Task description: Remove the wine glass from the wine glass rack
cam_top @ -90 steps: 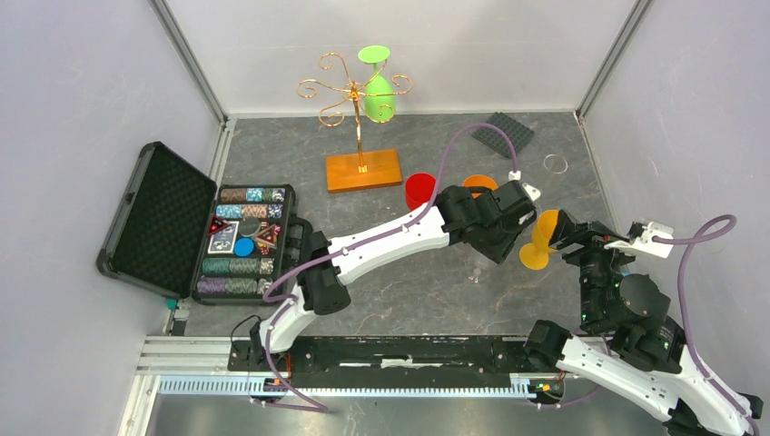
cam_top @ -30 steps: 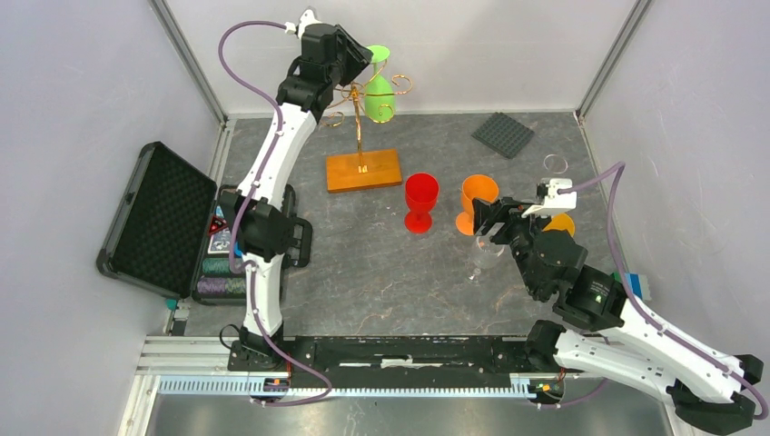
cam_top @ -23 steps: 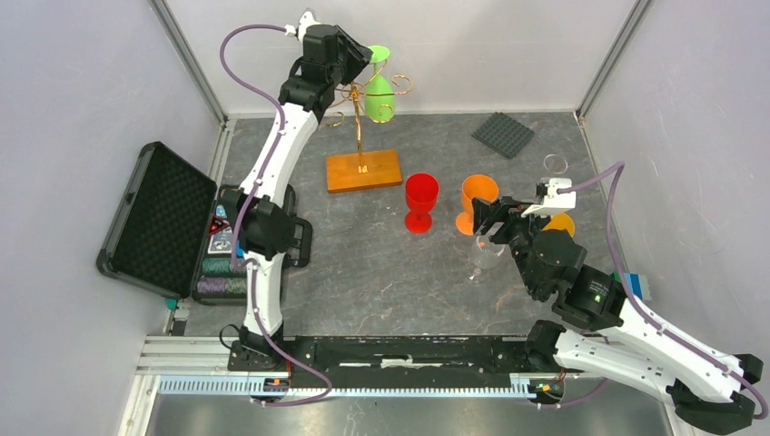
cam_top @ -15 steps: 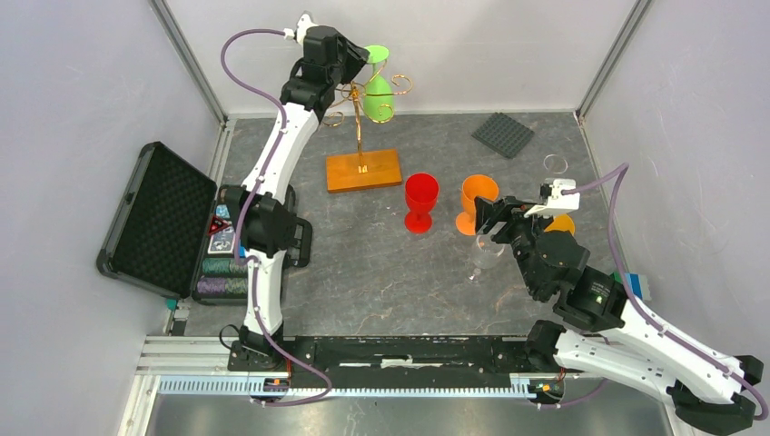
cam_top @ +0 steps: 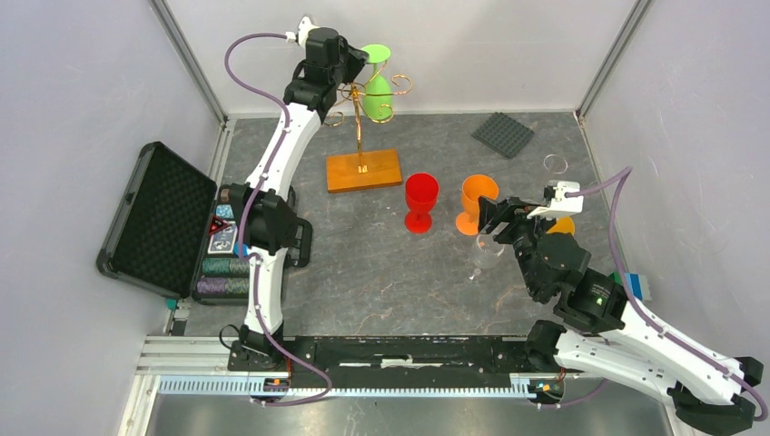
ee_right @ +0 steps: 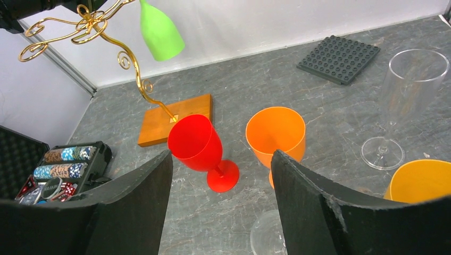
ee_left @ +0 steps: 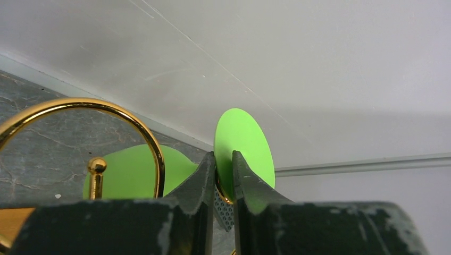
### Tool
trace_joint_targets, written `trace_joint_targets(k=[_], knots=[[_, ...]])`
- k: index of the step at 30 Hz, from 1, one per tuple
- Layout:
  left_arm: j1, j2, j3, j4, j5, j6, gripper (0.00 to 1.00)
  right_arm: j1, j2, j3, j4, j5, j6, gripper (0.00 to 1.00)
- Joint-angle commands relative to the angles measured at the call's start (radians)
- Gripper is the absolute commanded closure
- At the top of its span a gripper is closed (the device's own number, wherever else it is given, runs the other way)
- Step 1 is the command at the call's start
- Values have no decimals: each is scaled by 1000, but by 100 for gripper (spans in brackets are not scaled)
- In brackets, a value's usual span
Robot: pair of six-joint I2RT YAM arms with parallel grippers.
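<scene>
- At 9 o'clock on the grey marbled table (cam_top: pixel 381 272), a black case (cam_top: pixel 150 218) lies open, its lid lined with dimpled foam; rows of striped poker chips (cam_top: pixel 234 266) fill the tray; the top view shows most of it, the right wrist view only one corner.
- The left gripper (ee_left: pixel 223 156) is raised to 12 o'clock; its dark fingers are pressed almost together, pinching the near edge of the flat round foot of the wine glass (cam_top: pixel 380 98); only the left wrist view shows this narrow slit and the studded plate far behind through it.
- The wine glass is matte lime-green plastic and hangs upside down, bowl downward, on the wine glass rack (cam_top: pixel 363 171); the rack is thin gold wire curled into scrolls on a slim post, on a rectangular orange-brown wooden block at 12 o'clock.
- A glossy red goblet (ee_right: pixel 194 143) and an orange goblet (ee_right: pixel 275 135) stand upright side by side near the centre.
- A clear glass (cam_top: pixel 487 254) stands just at 6 o'clock of the orange goblet.
- The right gripper (ee_right: pixel 222 159) hovers at 4 o'clock, fingers spread wide, gripping nothing.
- A dark grey studded plate (ee_right: pixel 338 58) lies flat at 2 o'clock.
- A clear flute (ee_right: pixel 412 79) stands at 3 o'clock; from above only its rim shows, while the right wrist view shows stem and foot.
- An amber goblet (ee_right: pixel 420 180) sits near the flute.
</scene>
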Motion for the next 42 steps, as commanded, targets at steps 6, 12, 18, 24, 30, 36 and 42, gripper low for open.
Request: trace_joint_targets(k=[6,12,18,24,30,36,42], knots=[[13,-43,-7,78,-8,-41,95,4,-3,-17,38,27,9,28],[15,-72,-38,118,9,-63,98,5,-5,-19,44,27,9,28],[15,-98,-71,163,21,-85,87,4,-9,-27,56,20,8,28],[15,-108,-83,165,8,-104,81,5,-13,-33,60,19,7,28],[15,-113,-98,172,0,-132,71,5,-21,-41,71,19,2,29],[14,-125,-114,186,-24,-131,81,4,-23,-46,79,18,-4,29],[5,-140,-112,173,-84,-49,78,5,-28,-52,89,19,-12,29]])
